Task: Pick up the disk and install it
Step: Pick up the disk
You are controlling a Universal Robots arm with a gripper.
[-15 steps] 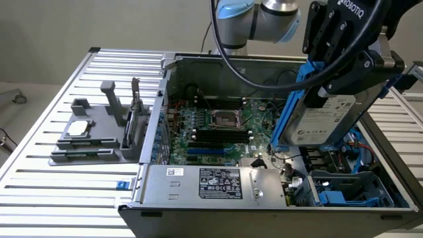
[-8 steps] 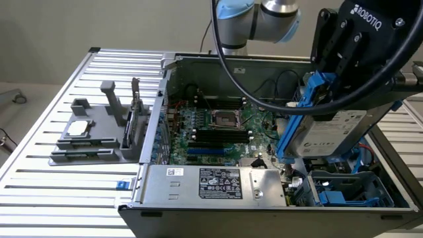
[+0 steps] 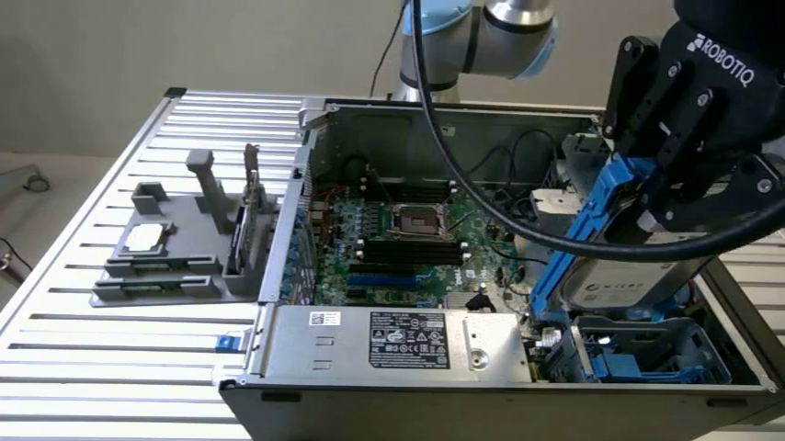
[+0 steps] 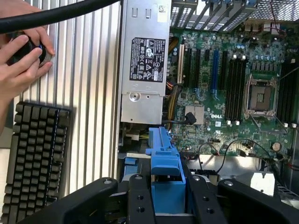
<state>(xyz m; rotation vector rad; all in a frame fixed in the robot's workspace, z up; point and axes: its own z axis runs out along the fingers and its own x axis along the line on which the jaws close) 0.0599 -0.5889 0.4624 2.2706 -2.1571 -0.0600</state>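
**Work surface: slatted aluminium table [image 3: 73,358], carrying three items.**
An open computer case [image 3: 368,354] lies on its side on the slats, toward the exterior view's right. A grey moulded holder [image 3: 172,266] sits flat on the slats just beside the case, on the exterior view's left. A black keyboard [image 4: 35,158] lies along the table margin; whether it rests on the slats cannot be told. Near it, a person's hand [image 4: 18,60] covers a small dark object.

There's an open computer case [image 3: 429,115] on a slatted metal table [image 3: 110,367]. Inside it sit a green motherboard [image 3: 405,243] and, at one end, a silver labelled power supply [image 3: 392,340]. Outside the case, on the exterior view's left, stands a grey fixture [image 3: 172,266]. Beyond its power-supply end lies a black keyboard [image 4: 35,158].
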